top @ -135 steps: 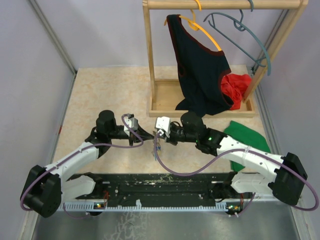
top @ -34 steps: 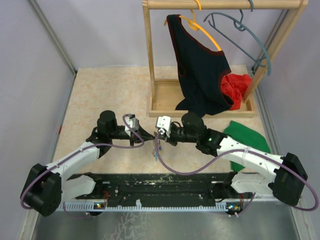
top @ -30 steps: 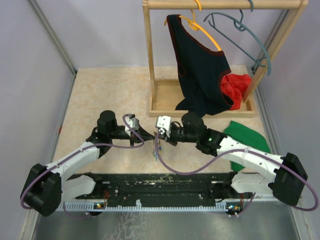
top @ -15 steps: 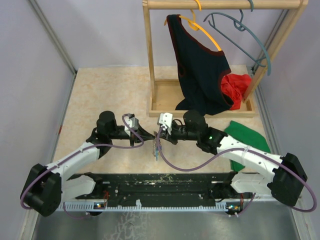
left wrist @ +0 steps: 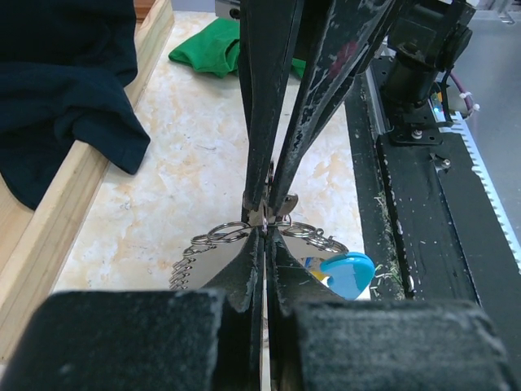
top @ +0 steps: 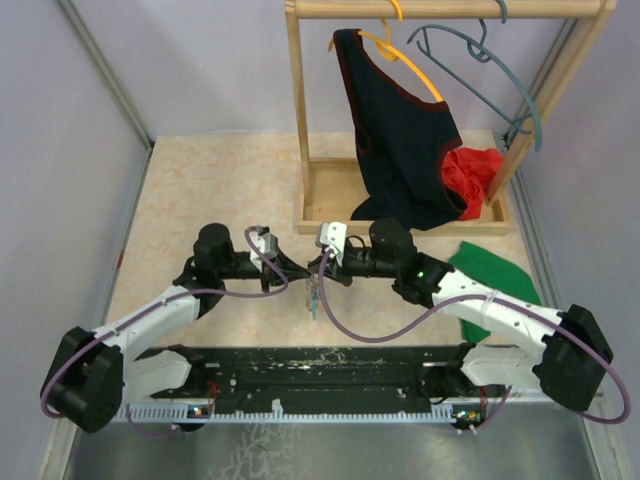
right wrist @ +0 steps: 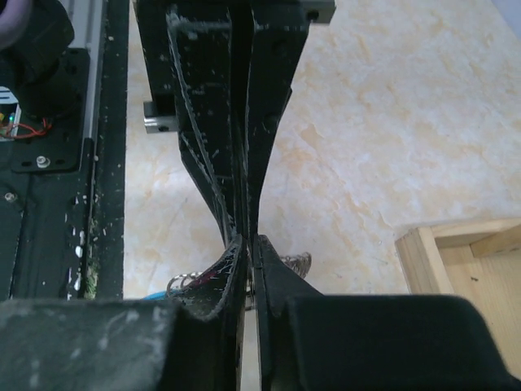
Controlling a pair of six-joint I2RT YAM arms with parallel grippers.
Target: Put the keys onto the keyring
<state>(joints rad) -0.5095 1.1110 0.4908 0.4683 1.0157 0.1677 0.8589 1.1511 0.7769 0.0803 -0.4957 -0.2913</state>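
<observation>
Both grippers meet tip to tip over the table's middle. My left gripper [top: 303,272] [left wrist: 265,230] is shut, pinching thin wire of the keyring [top: 314,296] at its tips. Silver wire rings [left wrist: 221,235], a coiled section [left wrist: 186,267] and a light-blue heart-shaped piece [left wrist: 348,273] hang just under the tips. My right gripper [top: 318,268] [right wrist: 251,244] comes from the opposite side. Its fingers [left wrist: 259,122] stand only a thin slit apart, closed on the same metal bunch. The coil [right wrist: 296,262] shows behind them. No separate keys can be told apart in the bunch.
A wooden rack [top: 299,120] at the back carries a black garment [top: 400,140] on an orange hanger and an empty grey-blue hanger [top: 500,85]. A red cloth [top: 472,172] lies on its base, a green cloth [top: 492,272] beside it. A black rail [top: 320,365] runs along the near edge.
The right gripper has shifted slightly away from the near edge and its jaws have eased a hair. The hanging bunch swung a little. The left gripper has stayed shut.
</observation>
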